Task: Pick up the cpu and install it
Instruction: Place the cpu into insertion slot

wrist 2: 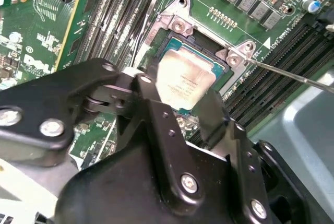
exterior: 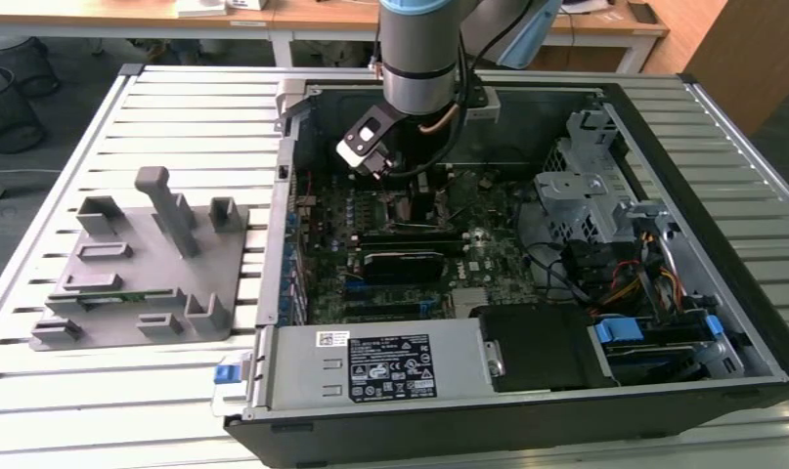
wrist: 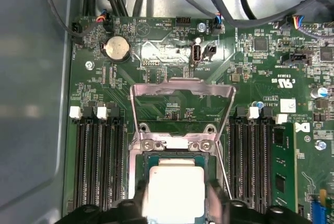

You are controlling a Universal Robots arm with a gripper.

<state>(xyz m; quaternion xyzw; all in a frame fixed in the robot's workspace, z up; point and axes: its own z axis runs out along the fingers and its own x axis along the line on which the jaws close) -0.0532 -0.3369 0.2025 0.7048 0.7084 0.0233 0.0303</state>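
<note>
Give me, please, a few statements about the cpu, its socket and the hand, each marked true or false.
1. The cpu is at the socket. True.
2. The socket's plate is shut over the cpu. False: it stands open, clear of the cpu.
3. The hand is inside the case. True.
4. The fixture lies inside the case. False: it rests on the table, at the exterior view's left of the case.
</note>
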